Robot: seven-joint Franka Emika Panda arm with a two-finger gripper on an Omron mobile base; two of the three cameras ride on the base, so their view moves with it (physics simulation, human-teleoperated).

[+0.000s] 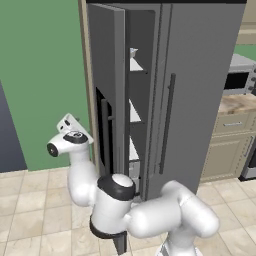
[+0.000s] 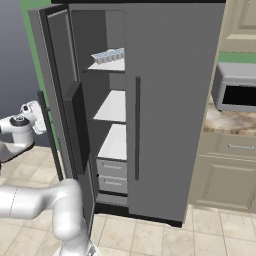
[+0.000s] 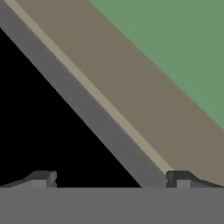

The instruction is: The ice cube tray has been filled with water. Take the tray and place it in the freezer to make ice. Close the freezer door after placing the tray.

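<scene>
Open jaws (image 3: 109, 179) outside the open tall narrow grey freezer door (image 2: 62, 105), light-blue-celled white ice cube tray (image 2: 109, 56) on the freezer's top shelf.

The jaws stand wide apart and hold nothing; the hand view looks along the door's grey edge, with a tan strip and green wall (image 1: 40, 75) beyond. The white hand sits on the far side of the door from the freezer (image 2: 112, 125); the door stands between them. A steel microwave (image 2: 235, 92) rests on the stone surface (image 2: 227, 122) beyond the freezer's wider plain grey door (image 2: 170, 100).
</scene>
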